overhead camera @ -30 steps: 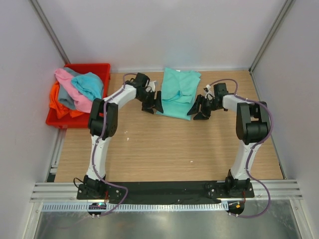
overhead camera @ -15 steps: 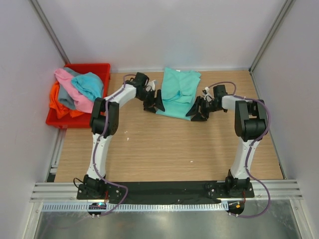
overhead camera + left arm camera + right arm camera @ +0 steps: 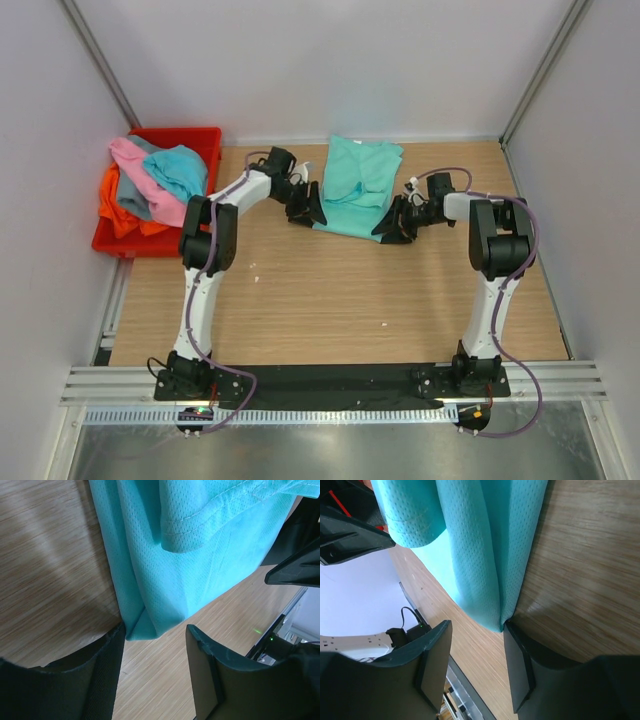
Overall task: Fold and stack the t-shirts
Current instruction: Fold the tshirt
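Mint green t-shirt corners lie within spread left pincer and right pincer.

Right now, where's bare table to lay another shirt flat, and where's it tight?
Free: the broad bare table between the mint green t-shirt and the arm bases. Crowded: the far edge, where the left gripper and right gripper flank that shirt's near corners, and the red bin at far left, heaped with shirts.

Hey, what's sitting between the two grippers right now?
The mint green t-shirt: in the top view its near edge fills the stretch from the left gripper to the right gripper.
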